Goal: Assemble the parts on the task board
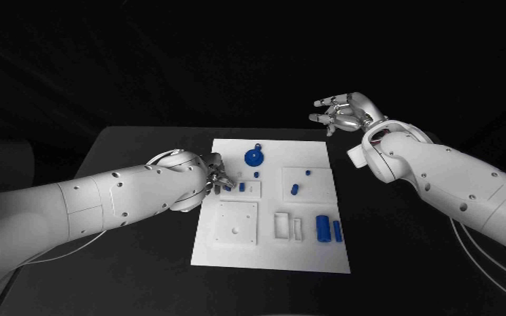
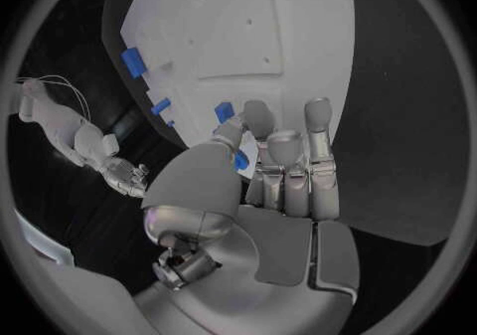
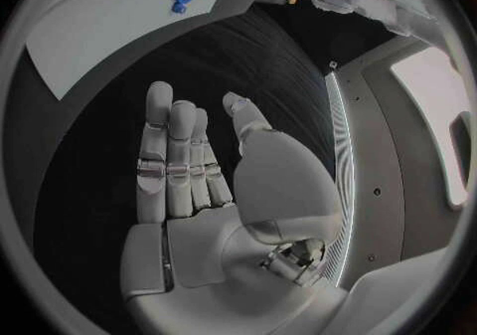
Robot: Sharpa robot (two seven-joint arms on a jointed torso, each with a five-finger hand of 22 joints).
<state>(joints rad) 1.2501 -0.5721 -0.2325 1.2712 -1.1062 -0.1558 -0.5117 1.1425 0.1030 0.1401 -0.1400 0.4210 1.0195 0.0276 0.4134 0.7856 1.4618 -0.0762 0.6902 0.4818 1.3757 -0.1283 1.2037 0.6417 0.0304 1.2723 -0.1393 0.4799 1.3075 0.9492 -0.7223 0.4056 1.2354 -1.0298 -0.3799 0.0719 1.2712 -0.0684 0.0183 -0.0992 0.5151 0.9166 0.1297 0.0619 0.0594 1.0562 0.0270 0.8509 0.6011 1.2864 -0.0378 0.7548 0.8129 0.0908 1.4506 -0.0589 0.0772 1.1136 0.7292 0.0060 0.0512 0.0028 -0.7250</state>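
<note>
No writing to read. White task board (image 1: 238, 246) mid-table, small blue parts (image 1: 324, 226) lying on it. Left hand (image 1: 216, 180) pinching a blue part (image 2: 241, 159) at the board's edge. Right hand (image 1: 344, 113) spread, holding nothing, beside the board.

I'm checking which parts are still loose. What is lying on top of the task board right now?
Small blue parts and a round blue one lie on the task board. The left hand covers its left edge there.

A black table (image 1: 148, 257) stands against a dark, unlit backdrop
</note>
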